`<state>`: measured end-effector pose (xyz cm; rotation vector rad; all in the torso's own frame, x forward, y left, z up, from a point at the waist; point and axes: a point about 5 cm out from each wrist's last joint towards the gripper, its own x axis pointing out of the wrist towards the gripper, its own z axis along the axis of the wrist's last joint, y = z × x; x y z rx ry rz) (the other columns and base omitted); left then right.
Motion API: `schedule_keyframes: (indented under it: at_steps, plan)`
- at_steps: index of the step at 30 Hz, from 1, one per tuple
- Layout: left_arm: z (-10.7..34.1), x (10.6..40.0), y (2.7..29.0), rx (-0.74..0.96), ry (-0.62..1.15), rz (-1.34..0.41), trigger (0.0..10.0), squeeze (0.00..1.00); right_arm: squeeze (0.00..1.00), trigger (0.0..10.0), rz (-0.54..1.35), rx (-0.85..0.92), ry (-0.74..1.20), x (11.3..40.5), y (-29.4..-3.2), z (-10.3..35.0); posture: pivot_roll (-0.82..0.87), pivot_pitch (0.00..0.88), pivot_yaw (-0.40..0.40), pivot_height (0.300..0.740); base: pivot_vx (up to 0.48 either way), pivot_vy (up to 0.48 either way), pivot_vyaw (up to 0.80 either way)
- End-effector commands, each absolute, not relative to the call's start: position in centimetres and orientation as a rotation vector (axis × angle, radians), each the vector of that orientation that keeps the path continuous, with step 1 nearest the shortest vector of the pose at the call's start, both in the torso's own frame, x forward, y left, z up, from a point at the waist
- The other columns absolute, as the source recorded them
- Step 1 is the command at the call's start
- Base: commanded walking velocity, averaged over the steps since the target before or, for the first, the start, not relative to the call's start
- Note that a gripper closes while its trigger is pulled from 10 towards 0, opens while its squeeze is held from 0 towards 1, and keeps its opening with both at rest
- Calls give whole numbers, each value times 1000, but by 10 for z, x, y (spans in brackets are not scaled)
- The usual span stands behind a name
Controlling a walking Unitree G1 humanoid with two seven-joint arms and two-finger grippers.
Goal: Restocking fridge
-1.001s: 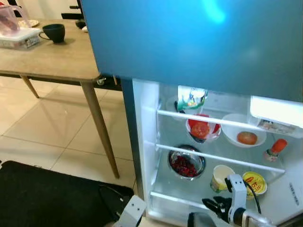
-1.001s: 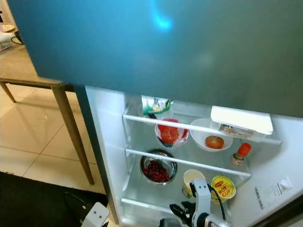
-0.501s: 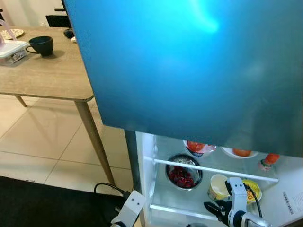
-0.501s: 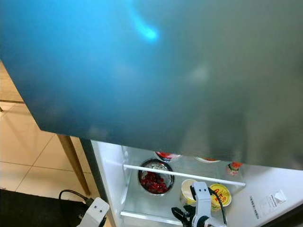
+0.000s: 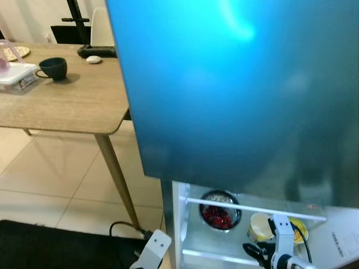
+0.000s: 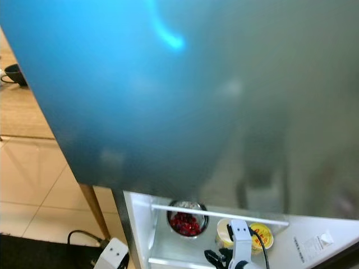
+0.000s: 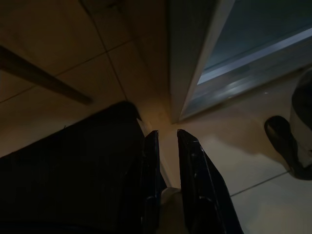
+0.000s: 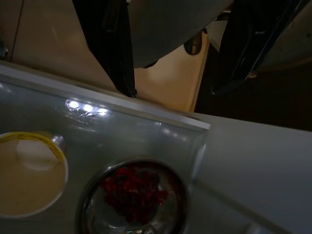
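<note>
Blue fridge door (image 5: pixel 235 89) hangs right above my right hand (image 8: pixel 170 90), whose fingers are spread wide and empty. Just past them sit a steel bowl of berries (image 8: pixel 131 195) and a paper cup (image 8: pixel 29 173); the bowl looks slick, so I'd grab its rim.

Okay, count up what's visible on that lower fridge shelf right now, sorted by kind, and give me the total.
Metal bowl of red berries: 1
Open cream cup: 1
Yellow-lidded cup: 1
Total: 3
</note>
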<state>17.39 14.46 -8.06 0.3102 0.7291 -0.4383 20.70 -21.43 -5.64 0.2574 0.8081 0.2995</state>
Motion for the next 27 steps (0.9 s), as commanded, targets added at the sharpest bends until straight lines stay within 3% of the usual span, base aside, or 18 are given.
schedule_keyframes:
  at_steps: [1,11,26,27]
  plan:
    - [-84,167,152,313,764,-417,10000,0,0,10000,300,276,819,201,-215,-59,-84,0,-40,687,0,0,0]
    - [-94,148,167,251,873,-324,10000,0,0,10000,262,261,877,188,-219,-67,-86,0,-38,740,0,0,0]
    - [-109,104,197,187,1096,-151,10000,0,0,10000,145,241,1008,154,-231,-83,-93,0,-41,740,0,0,0]
    - [-110,102,197,180,1114,-140,10000,0,0,10000,90,174,1062,145,-235,-87,-92,0,-39,740,0,0,0]
